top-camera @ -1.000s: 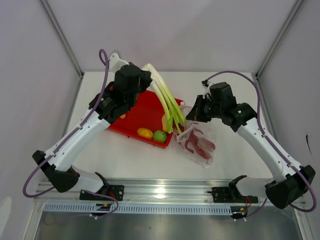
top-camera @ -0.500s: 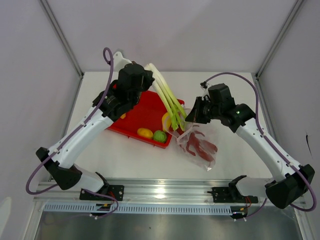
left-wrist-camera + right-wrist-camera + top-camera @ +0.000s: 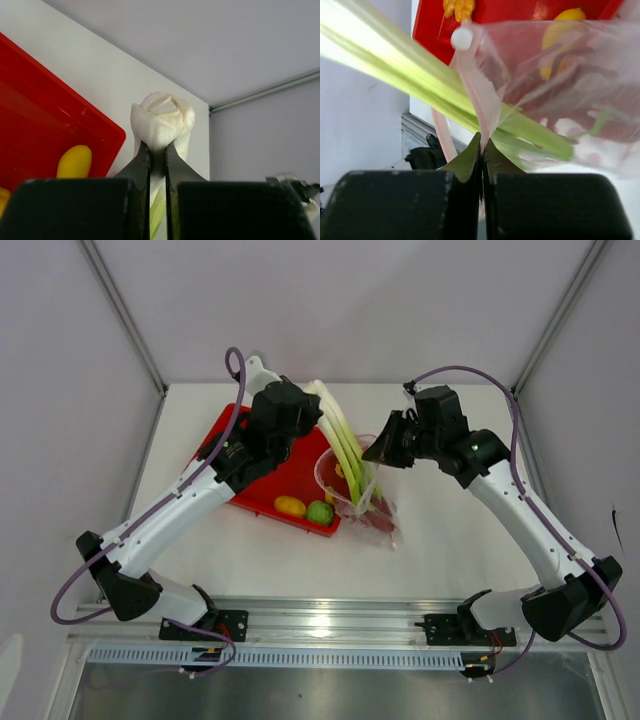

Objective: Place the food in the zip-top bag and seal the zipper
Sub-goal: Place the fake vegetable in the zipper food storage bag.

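Observation:
My left gripper [image 3: 306, 405] is shut on the white end of the leek [image 3: 345, 445], also in the left wrist view [image 3: 162, 117]. The leek slopes down with its green end inside the open mouth of the zip-top bag [image 3: 352, 485]. My right gripper [image 3: 382, 448] is shut on the bag's pinkish zipper strip [image 3: 475, 95] and holds the mouth up. A red pattern is printed on the bag. A yellow fruit [image 3: 290, 506] and a green round fruit [image 3: 319, 512] sit on the red tray [image 3: 262, 478]. An orange ruffled piece [image 3: 459, 7] lies on the tray.
Another yellow fruit [image 3: 564, 22] shows through the bag's plastic. One more yellow fruit [image 3: 74, 161] lies on the tray below my left gripper. The white table [image 3: 460, 540] ends at a metal rail [image 3: 320, 620] in front; grey walls stand on three sides.
My left gripper barely moved, and the leek's green end is now in the bag's mouth. My right gripper lifted the bag's mouth up and back, so the bag now stands more upright.

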`<state>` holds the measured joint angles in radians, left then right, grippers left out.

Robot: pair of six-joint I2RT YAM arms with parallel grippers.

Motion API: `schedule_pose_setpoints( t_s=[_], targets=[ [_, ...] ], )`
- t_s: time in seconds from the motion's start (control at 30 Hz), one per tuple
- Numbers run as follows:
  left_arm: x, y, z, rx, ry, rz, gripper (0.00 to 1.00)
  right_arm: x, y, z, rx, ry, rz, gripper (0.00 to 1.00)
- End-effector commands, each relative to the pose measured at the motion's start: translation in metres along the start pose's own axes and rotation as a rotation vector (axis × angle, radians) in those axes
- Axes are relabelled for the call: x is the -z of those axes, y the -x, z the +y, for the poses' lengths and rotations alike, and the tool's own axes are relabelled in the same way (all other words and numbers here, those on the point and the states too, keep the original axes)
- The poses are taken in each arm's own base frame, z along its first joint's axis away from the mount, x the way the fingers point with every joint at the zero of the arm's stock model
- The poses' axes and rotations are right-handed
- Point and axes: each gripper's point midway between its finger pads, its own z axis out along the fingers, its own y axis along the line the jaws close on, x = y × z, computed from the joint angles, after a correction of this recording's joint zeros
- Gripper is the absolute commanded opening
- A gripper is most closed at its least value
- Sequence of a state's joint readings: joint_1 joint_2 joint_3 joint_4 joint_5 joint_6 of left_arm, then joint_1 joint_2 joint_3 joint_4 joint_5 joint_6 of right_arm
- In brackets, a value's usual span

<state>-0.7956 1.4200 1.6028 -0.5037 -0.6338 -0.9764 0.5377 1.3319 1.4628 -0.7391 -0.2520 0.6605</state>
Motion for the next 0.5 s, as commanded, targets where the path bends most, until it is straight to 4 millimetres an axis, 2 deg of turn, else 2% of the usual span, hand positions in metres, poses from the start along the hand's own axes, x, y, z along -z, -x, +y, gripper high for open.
schedule_pose_setpoints(
  t_s=[0.0, 0.1, 0.27, 0.37, 0.47],
  targets=[
    [0.012, -0.003, -0.029, 0.022, -0.086, -0.012, 0.01, 0.006, 0.030, 0.029, -0.085, 0.088, -0.074, 0.00],
    [0.014, -0.016, -0.033, -0.008, -0.095, 0.003, 0.01, 0.010, 0.043, 0.033, -0.120, 0.101, -0.098, 0.00],
    [0.019, -0.037, -0.033, -0.048, -0.094, 0.040, 0.01, 0.011, 0.052, 0.036, -0.156, 0.115, -0.096, 0.00],
    [0.022, -0.033, -0.029, -0.076, -0.076, 0.010, 0.00, 0.011, 0.053, 0.032, -0.188, 0.106, -0.097, 0.00],
    [0.030, -0.012, -0.033, -0.115, -0.073, -0.087, 0.01, 0.012, 0.050, 0.030, -0.201, 0.095, -0.091, 0.00]
  ],
)
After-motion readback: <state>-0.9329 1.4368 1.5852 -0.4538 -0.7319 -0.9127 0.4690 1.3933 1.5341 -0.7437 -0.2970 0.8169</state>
